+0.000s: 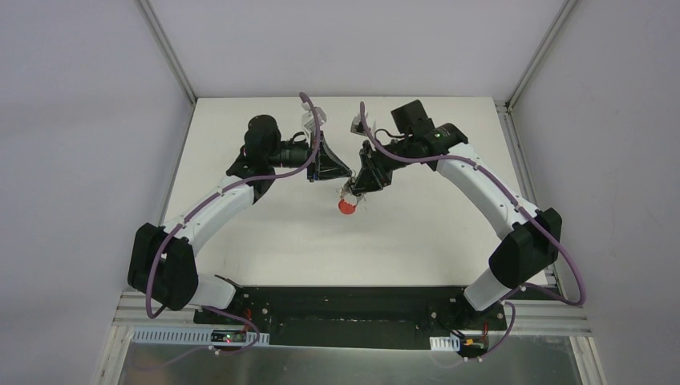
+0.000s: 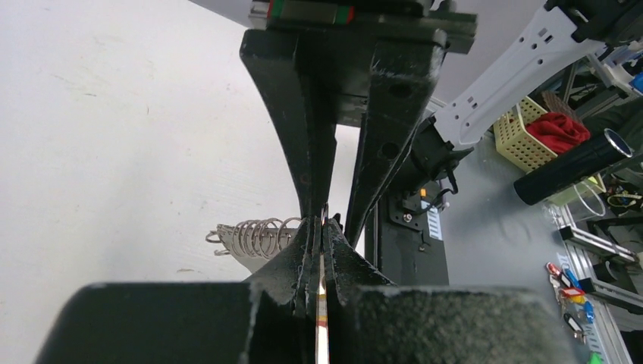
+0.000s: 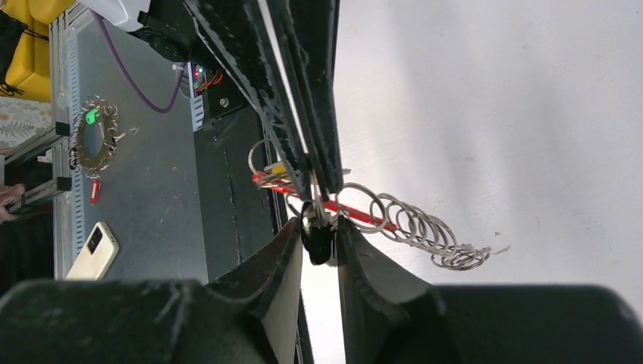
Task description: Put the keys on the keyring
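Observation:
Both grippers meet above the middle of the white table (image 1: 273, 241). My left gripper (image 2: 324, 224) is shut on the keyring's thin band, with a red-orange strip showing between its jaws. The keyring's silver wire loops (image 2: 254, 236) fan out to the left. In the top view the keyring (image 1: 346, 206) hangs red below the grippers. My right gripper (image 3: 320, 227) is closing on the key (image 3: 319, 247) by its black head, tip up against the red band (image 3: 365, 215) and the loops (image 3: 425, 231). The key's blade is mostly hidden. The orange-tan tag is not clearly visible.
Off the table's near edge lie a yellow basket with red cloth (image 2: 542, 133), a black cylinder (image 2: 572, 165) and a phone (image 3: 94, 249). The black base rail (image 1: 345, 309) runs along the near edge.

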